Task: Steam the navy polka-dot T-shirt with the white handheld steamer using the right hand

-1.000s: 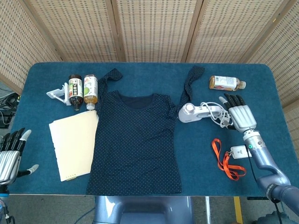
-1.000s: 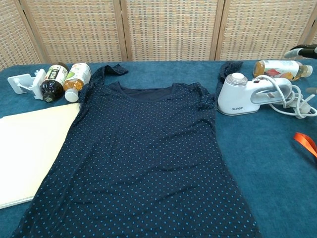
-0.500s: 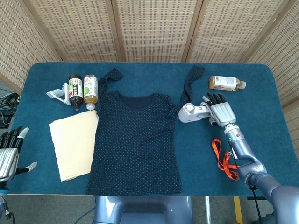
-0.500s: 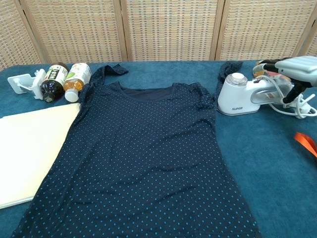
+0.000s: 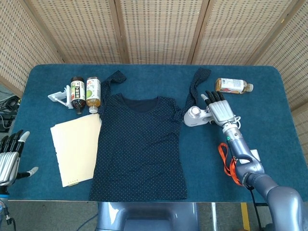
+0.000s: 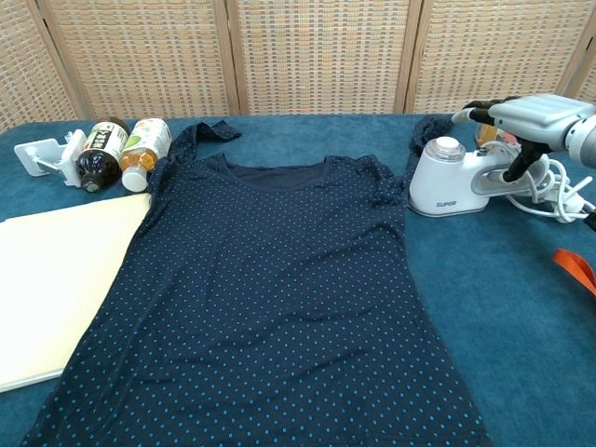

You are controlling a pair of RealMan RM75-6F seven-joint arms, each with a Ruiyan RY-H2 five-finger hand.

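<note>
Right hand: silver-grey metal back plate, black fingers with pale tips, seen in both views. Behind it sat a short silver wrist cuff with a small green light, then a blue-grey metallic forearm widening toward a rounded elbow housing at the frame bottom. In the chest view the hand looked pale grey with a dark thumb underneath. Left hand: same silver ribbed back, black fingers, white-tipped thumb sticking sideways. Only a sliver of blue-grey arm showed below it; dark cables showed beside it, but no markings could be made out.
</note>
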